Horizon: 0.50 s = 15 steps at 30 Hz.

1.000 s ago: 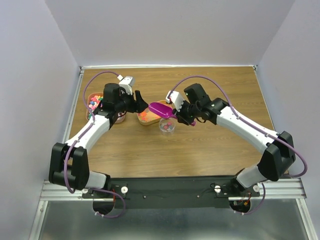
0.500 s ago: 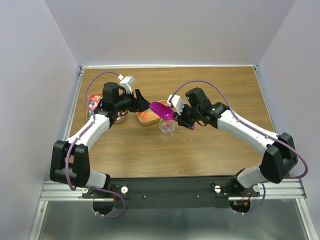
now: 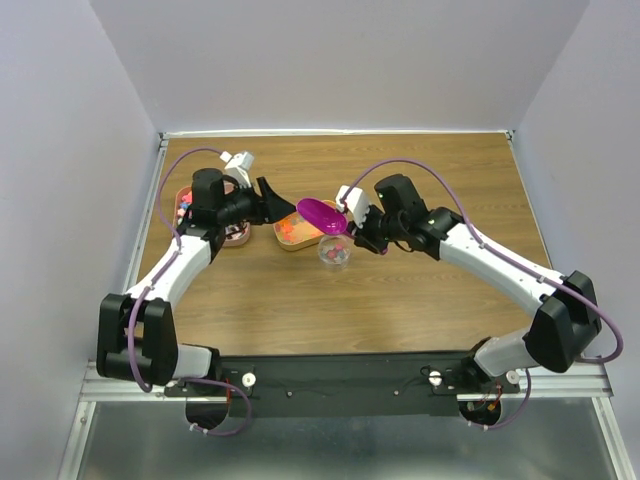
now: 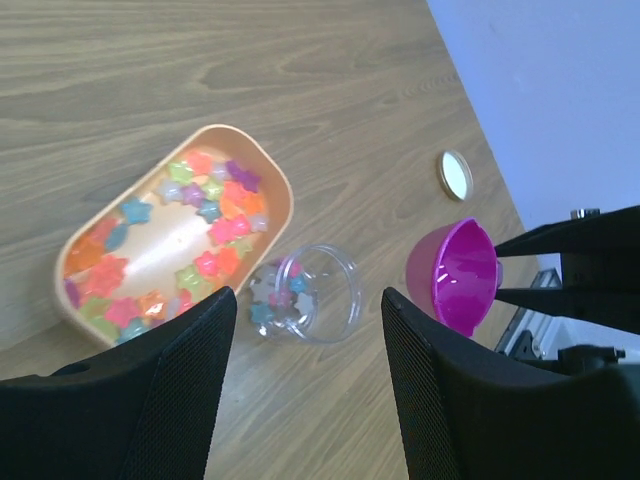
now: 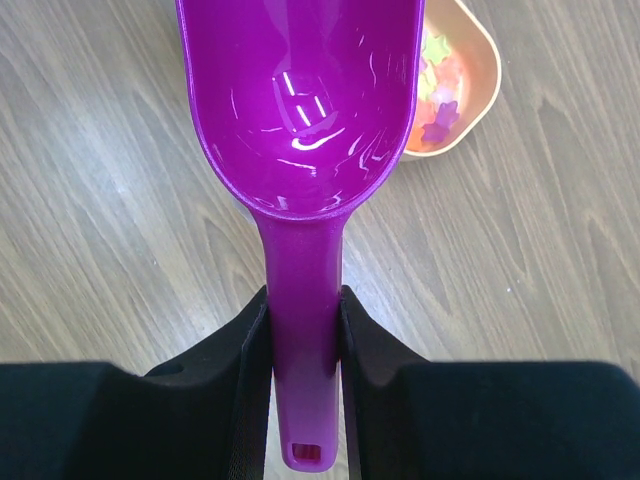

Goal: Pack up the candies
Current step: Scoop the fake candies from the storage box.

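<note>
The candies are small coloured stars lying in a peach tray, which also shows in the top view. A few candies sit in a clear jar next to the tray, seen from above too. My right gripper is shut on the handle of the magenta scoop. The scoop bowl is empty and hangs over the table between tray and jar. My left gripper is open and empty, held above the tray's left side.
A second peach tray with candies stands at the far left by the table edge. A pink bowl sits under my left arm. A small white lid lies on the wood beyond the jar.
My left arm has turned a little, still near the tray. The scoop has stayed in place, still held by my right gripper.
</note>
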Tool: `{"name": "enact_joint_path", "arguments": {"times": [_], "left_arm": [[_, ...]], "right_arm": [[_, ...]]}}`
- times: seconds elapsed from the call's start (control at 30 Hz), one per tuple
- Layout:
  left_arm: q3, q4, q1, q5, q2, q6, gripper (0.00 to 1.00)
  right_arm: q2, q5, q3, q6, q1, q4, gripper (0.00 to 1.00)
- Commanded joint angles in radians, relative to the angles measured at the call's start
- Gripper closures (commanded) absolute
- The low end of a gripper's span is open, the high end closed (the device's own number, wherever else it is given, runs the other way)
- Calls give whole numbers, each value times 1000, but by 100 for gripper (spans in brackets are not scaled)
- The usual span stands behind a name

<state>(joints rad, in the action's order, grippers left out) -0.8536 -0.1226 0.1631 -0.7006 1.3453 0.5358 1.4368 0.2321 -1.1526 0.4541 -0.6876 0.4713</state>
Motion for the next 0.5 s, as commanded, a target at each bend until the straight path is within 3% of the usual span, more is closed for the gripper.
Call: {"name": "enact_joint_path", "arguments": {"times": [0.0, 0.23, 0.47], "left_arm": [[51, -93, -85, -65, -70, 87, 30], [60, -146, -99, -143, -86, 121, 28], [50, -153, -42, -154, -83, 124, 28]], "right_arm": [[-23, -16, 28, 8, -6, -25, 99], [0, 12, 11, 18, -6, -25, 99], [33, 36, -6, 20, -6, -25, 99]]}}
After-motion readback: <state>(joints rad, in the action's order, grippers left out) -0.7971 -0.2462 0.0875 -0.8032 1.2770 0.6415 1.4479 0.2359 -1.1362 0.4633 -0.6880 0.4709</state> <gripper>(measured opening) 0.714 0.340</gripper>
